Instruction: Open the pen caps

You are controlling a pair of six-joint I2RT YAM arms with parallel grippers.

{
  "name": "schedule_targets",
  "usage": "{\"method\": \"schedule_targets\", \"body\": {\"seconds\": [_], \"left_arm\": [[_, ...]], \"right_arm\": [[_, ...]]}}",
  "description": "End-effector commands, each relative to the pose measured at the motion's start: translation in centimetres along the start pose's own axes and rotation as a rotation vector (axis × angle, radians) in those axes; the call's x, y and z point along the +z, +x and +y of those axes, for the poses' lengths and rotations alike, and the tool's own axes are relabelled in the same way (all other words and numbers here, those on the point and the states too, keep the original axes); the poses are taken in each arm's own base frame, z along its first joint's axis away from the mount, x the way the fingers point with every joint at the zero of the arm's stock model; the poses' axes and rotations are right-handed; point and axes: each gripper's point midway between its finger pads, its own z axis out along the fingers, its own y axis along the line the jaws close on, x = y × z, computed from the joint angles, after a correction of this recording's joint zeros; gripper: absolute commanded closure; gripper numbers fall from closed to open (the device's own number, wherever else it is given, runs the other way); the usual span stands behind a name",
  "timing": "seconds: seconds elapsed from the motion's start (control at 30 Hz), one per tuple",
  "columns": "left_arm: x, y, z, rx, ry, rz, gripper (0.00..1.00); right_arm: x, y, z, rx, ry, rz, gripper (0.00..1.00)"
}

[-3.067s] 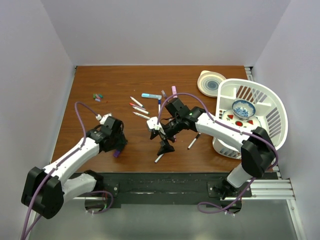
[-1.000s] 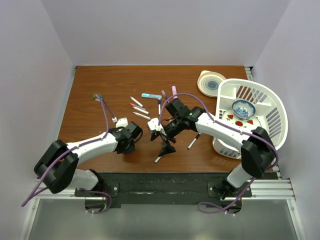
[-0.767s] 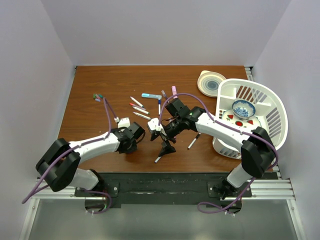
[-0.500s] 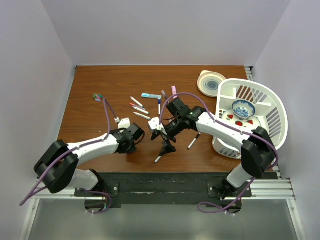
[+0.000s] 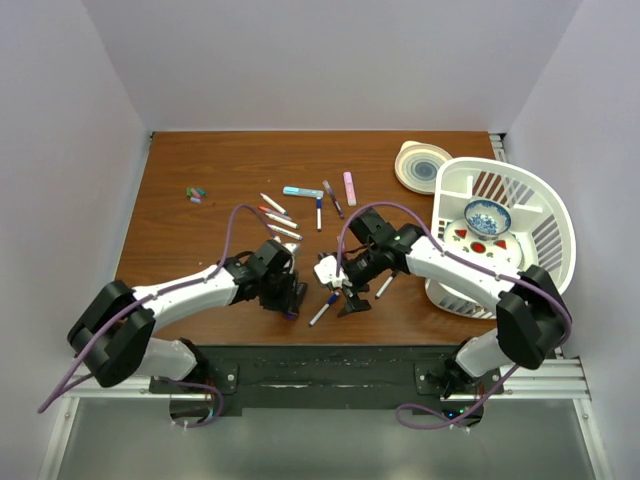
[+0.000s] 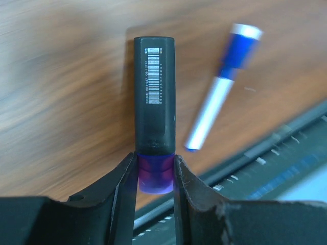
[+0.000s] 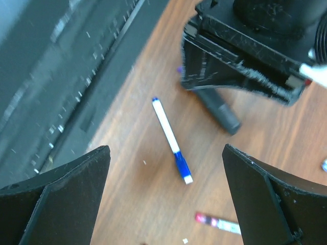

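Your left jaws clench the light, likely slick purple cap (image 6: pixel 155 173); take the stiff black barrel (image 6: pixel 154 97) ahead with your spread right jaws.

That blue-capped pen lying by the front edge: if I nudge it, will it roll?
Probably: the blue-capped pen looks round and slim, lying free on the smooth table. It looks rigid and light. The near edge is close, so it could roll off.

Left arm (image 5: pixel 190 290) and right arm (image 5: pixel 460 275): white shells, black joints (image 5: pixel 525 322), a purple cable (image 5: pixel 232 228) on each. Black tool fingers (image 7: pixel 271 194), apparently scuffed.
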Motion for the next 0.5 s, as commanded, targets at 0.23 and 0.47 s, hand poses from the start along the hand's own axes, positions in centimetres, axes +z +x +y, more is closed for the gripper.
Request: {"method": "schedule_targets", "body": {"seconds": [0.23, 0.47], "left_arm": [[-2.7, -1.7, -8.7, 0.232, 0.453, 0.043, 1.00], [-5.1, -1.7, -11.6, 0.244, 0.666, 0.018, 1.00]], "right_arm": [[-0.3, 1.5, -1.7, -0.162, 0.071, 0.084, 0.07], [0.4, 2.0, -1.2, -0.177, 0.046, 0.104, 0.19]]}}
